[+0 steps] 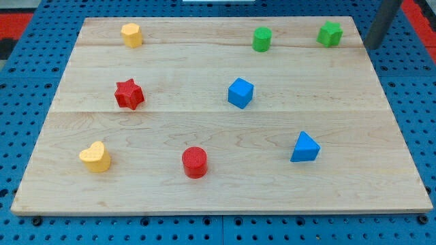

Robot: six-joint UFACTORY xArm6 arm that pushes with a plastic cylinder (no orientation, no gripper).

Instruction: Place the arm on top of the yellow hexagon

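The yellow hexagon [131, 34] sits near the board's top left corner. My tip [372, 45] is at the view's top right, just off the board's right edge, far to the right of the yellow hexagon. The dark rod rises from it out of the view's top. The nearest block to my tip is the green star [330, 33], a little to its left.
The wooden board [218, 184] also holds a green cylinder [261, 39], a red star [129, 94], a blue cube [240, 92], a yellow heart [95, 157], a red cylinder [195, 162] and a blue triangle [304, 148]. Blue pegboard [415, 102] surrounds the board.
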